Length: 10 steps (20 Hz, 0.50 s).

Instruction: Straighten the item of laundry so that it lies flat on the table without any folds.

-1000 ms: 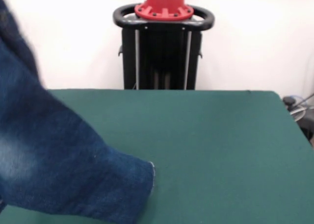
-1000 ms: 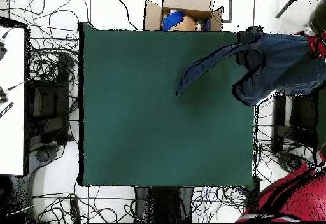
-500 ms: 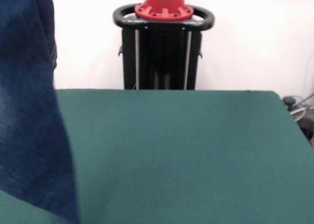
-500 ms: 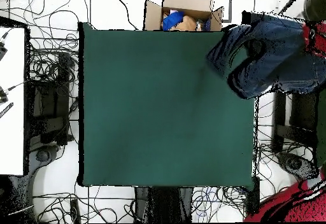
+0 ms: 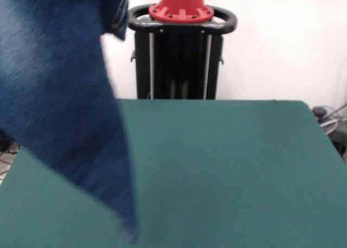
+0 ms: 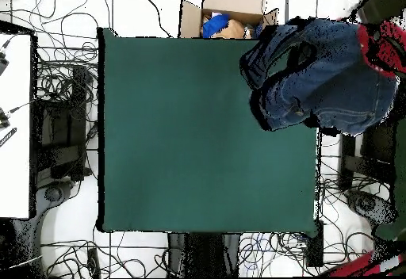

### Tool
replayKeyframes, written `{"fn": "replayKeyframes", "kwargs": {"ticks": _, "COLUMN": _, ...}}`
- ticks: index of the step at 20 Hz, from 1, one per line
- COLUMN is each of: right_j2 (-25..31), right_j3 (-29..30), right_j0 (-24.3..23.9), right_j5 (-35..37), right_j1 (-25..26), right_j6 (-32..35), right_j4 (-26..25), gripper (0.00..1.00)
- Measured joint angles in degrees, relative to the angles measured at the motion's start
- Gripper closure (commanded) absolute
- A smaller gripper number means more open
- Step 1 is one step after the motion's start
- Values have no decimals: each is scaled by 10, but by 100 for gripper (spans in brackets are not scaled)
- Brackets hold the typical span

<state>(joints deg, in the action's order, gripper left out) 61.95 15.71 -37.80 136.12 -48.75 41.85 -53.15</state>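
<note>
The blue denim jeans (image 5: 59,96) hang in the air at the left of the front view, their lowest tip low over the green table (image 5: 227,172). In the overhead view the jeans (image 6: 321,74) are bunched above the table's (image 6: 198,133) top right corner and reach past its right edge. The red and black end of my arm (image 6: 379,36) shows at the jeans' right side. My gripper is closed on the jeans.
An open cardboard box (image 6: 230,14) with blue and tan things stands just beyond the table's top edge in the overhead view. Cables cover the floor around the table. A white desk (image 6: 14,125) is at the left. The pedestal (image 5: 180,47) stands behind the table.
The jeans have swung in over the table: rightward in the front view, leftward in the overhead view. They have risen, and the long trailing leg has gathered into the bunch.
</note>
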Motion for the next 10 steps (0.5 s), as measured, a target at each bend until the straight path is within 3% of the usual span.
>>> {"fn": "replayKeyframes", "kwargs": {"ticks": 10, "right_j2": 3, "right_j3": -5, "right_j0": 39, "right_j5": 14, "right_j1": -5, "right_j6": 34, "right_j4": -31, "gripper": 100}}
